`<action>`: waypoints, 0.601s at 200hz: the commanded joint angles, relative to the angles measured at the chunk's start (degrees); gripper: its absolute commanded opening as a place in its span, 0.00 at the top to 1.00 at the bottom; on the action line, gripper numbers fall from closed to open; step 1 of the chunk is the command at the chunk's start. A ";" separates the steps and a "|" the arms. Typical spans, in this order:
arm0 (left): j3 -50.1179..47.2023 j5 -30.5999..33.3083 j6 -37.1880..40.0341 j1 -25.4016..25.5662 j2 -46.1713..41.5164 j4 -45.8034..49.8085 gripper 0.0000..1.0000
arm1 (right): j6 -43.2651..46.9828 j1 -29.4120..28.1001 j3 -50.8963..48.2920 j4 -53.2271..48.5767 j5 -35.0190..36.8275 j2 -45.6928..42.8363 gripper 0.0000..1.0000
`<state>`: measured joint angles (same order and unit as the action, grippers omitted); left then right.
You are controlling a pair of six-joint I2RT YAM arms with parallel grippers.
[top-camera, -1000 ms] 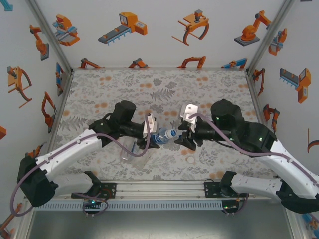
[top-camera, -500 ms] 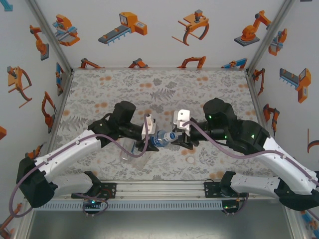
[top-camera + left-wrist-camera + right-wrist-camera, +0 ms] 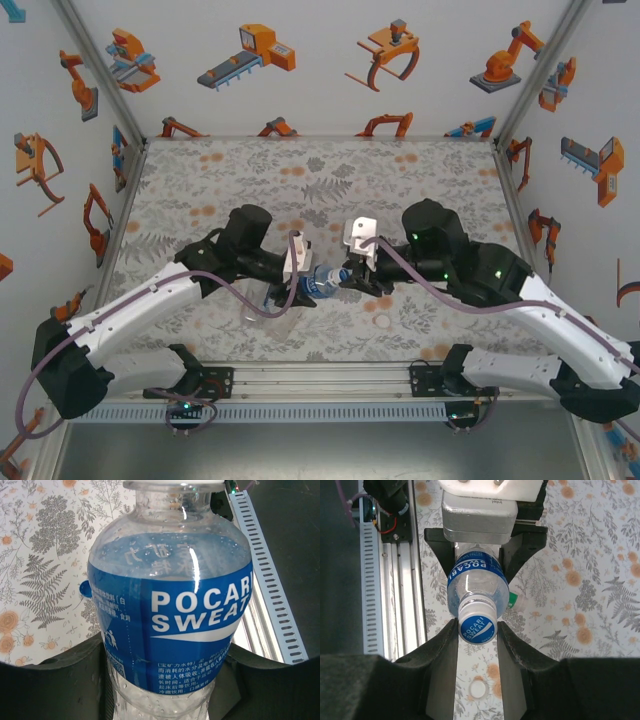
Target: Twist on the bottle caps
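The bottle with the blue label band lies on its side, lifted off the table near its front middle, between the two arms. The table wears a cloth printed with grey ferns and orange blossoms, and the walls around it carry orange cartoon robots. An aluminium rail runs along the near edge, with a slotted grey cable duct beside it. The left gripper has its black fingers clamped on the bottle's body. The left wrist view, close up, shows the glossy band with white lettering and droplets inside the clear shoulder. The right wrist view looks straight down the neck. There the right gripper has nearly closed, its matte dark fingers lying against both sides of the bottle cap, a white ribbed ring with a blue printed top, seated on the neck. From overhead a second clear bottle lies on the cloth under the left forearm, partly hidden by it. In the right wrist view a green cap peeks out just behind the held bottle, which hides most of it. A loose white cap rests flat on the cloth between the right fingers, below the gripped one.
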<state>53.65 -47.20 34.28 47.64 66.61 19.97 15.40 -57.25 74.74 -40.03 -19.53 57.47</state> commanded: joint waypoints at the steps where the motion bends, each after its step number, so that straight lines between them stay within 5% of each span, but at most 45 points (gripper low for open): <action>1: 1.05 -1.64 -1.16 0.26 -0.18 -4.59 1.00 | -12.17 -0.49 -2.92 4.11 6.48 -0.54 0.84; 36: -0.30 2.62 -4.14 0.26 1.03 -12.31 1.00 | -44.47 -0.45 -4.05 2.89 23.51 0.14 1.00; 72: 0.81 6.69 -3.57 0.25 3.92 -15.19 1.00 | -82.74 -0.49 -2.84 -6.00 30.08 2.51 1.00; 120: 2.67 6.49 -2.08 0.29 6.41 -14.24 1.00 | -84.49 -0.44 -3.87 -2.54 31.81 3.08 1.00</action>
<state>53.12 -38.35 31.59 47.53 73.01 11.92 -61.43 -57.12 71.18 -43.18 11.35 59.31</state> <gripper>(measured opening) 0.546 0.341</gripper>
